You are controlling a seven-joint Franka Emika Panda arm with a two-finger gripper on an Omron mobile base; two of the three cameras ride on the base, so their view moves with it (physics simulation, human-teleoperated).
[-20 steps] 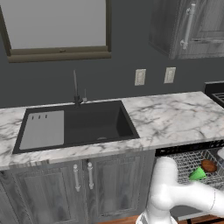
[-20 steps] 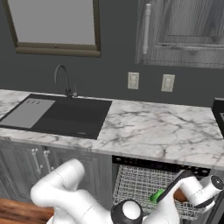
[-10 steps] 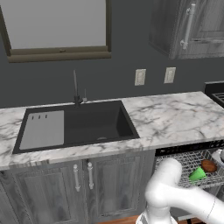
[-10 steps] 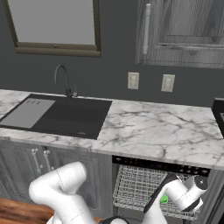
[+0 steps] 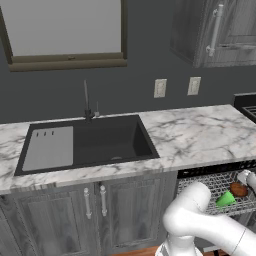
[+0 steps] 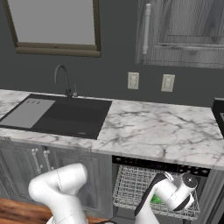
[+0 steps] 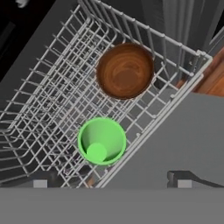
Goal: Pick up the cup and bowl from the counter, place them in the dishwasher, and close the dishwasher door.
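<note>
Resting in the dishwasher rack (image 7: 48, 87): green cup (image 7: 102, 141) lower centre, brown bowl (image 7: 125, 70) above. Fingers apart, empty. Remaining item, the dishwasher door (image 7: 175, 135), looks rigid, hinged; push its free edge.

A black sink basin (image 5: 107, 142) serves as the landmark. On its left side lies a pale grey drainer panel (image 5: 49, 148). A dark curved faucet (image 6: 64, 79) rises just behind the basin. Above it on the dark wall hangs a framed window (image 5: 62, 31). To the right of the basin, two white wall outlets (image 5: 160, 88) (image 5: 193, 85) sit side by side. Higher right, a grey wood-grain upper cabinet (image 6: 183, 30) carries a vertical handle (image 6: 146, 28). Below the basin stand grey cabinet doors (image 5: 95, 210).
</note>
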